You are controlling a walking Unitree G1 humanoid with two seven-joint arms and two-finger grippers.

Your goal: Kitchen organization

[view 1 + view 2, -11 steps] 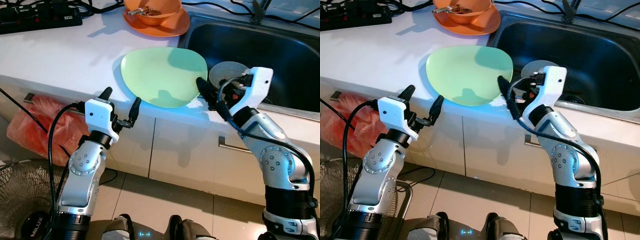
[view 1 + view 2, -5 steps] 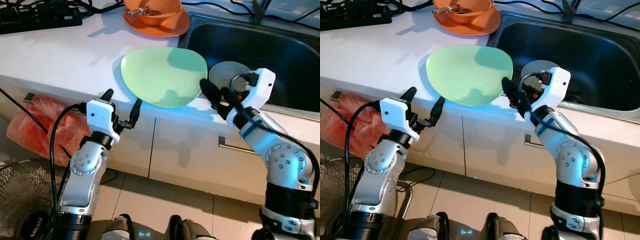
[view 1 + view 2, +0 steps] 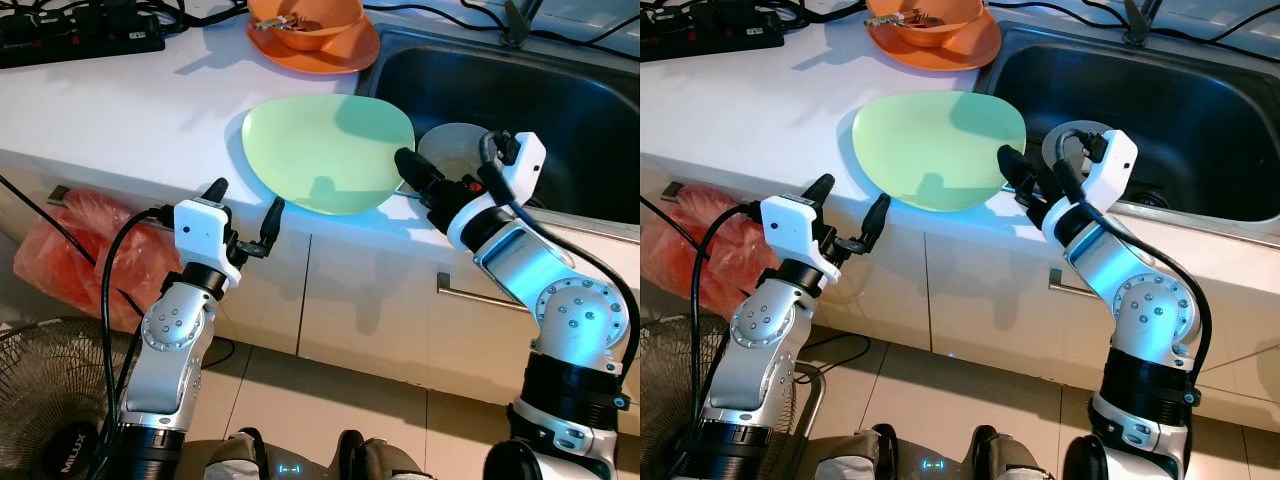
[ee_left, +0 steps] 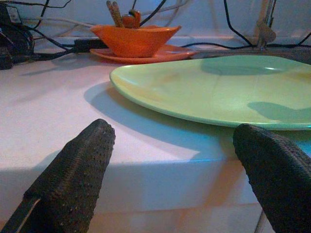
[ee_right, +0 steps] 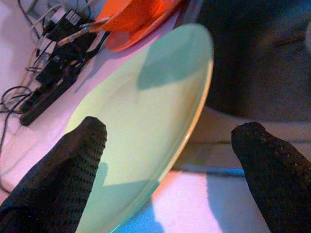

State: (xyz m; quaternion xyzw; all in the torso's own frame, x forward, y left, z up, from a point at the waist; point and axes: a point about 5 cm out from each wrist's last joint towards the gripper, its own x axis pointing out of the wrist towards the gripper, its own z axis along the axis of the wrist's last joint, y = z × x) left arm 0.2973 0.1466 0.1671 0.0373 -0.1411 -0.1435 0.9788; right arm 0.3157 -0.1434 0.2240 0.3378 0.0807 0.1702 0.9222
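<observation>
A plate (image 3: pixel 325 152) lies on the counter (image 3: pixel 120 100) at its front edge, with the sink (image 3: pixel 520 110) to its right and a bowl (image 3: pixel 305 15) sitting on a second plate (image 3: pixel 340 52) behind it. My right gripper (image 3: pixel 420 185) sits at the plate's right rim, fingers (image 5: pixel 63 179) spread to either side of that rim, while my left gripper (image 3: pixel 242 210) hangs just before the counter's front edge, left of the plate. A power strip (image 3: pixel 70 35) lies on the counter's far left, and a bag (image 3: pixel 85 245) hangs below from a cabinet handle.

Head views are bright and sharp, light coming from above. Soft shadows fall on the green plate (image 3: pixel 325 153). Wrist views are dimmer, tinted pink-blue; near black fingers (image 4: pixel 73 174) look blurred.
</observation>
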